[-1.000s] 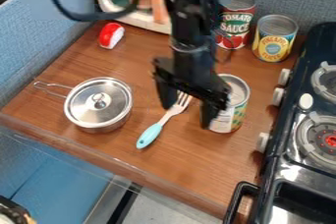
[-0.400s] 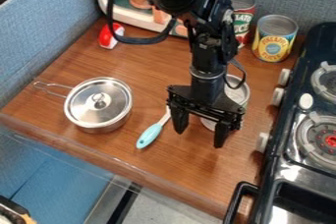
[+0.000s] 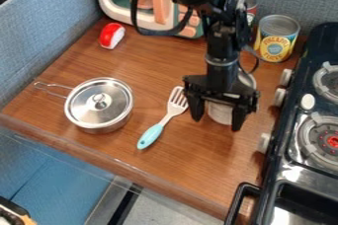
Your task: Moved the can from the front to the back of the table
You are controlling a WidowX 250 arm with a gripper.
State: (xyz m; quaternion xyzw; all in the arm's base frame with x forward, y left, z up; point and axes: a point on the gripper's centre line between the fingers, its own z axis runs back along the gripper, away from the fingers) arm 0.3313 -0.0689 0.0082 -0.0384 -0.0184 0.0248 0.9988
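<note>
Just behind spread claw (image 3: pixel 216 124): can (image 3: pixel 220 113), upright, partly hidden.

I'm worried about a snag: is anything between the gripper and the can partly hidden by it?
Nothing visible stands between the gripper and the can; the blue-handled fork lies off to the view's left.

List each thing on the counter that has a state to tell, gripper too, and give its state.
Gripper: open, in front of the near can.
Near can: upright, partly hidden by the gripper.
Yellow-labelled can: upright, top closed.
Pot: lid on.
Fork: lying flat, tines toward the back.
</note>
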